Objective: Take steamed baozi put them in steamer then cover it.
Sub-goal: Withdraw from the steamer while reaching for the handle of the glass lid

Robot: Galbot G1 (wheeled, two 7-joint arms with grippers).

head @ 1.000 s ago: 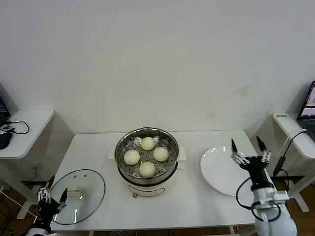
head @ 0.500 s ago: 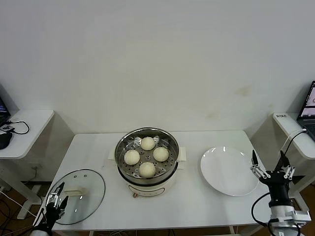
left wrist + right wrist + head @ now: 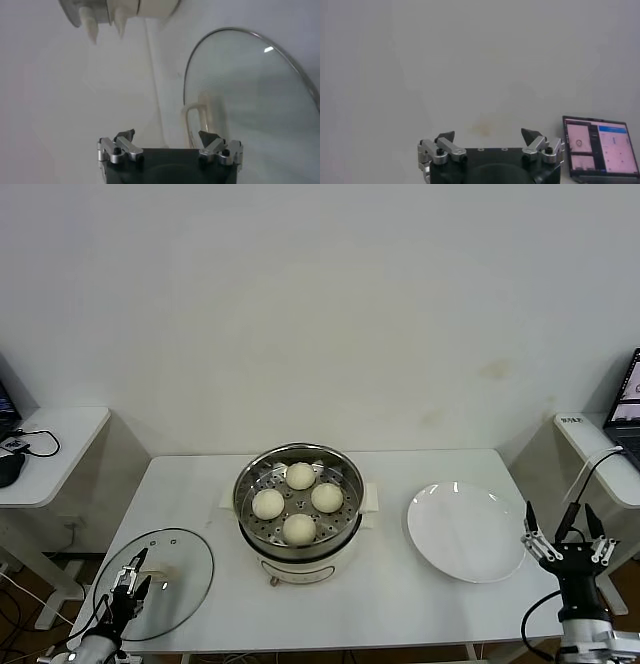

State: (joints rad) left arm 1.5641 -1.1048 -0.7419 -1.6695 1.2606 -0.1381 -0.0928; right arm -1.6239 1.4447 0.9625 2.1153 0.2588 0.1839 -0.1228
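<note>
Four steamed baozi (image 3: pixel 298 502) in steamer (image 3: pixel 300 509), uncovered, ahead-right of left gripper (image 3: pixel 131 576). Cover (image 3: pixel 155 582) under left gripper, jaws spread, empty. Right gripper (image 3: pixel 564 527) released, just right of empty plate (image 3: pixel 465 532). White table (image 3: pixel 420 604), laptop (image 3: pixel 599 152) beyond.

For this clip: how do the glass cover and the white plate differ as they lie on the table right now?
The cover is clear glass with a metal rim and a cream handle at its centre; the plate is plain opaque white with no handle. The cover lies to the steamer's left, with the left gripper over it; the plate lies to its right, beside the right gripper. Both are round, lie flat and hold no buns.
</note>
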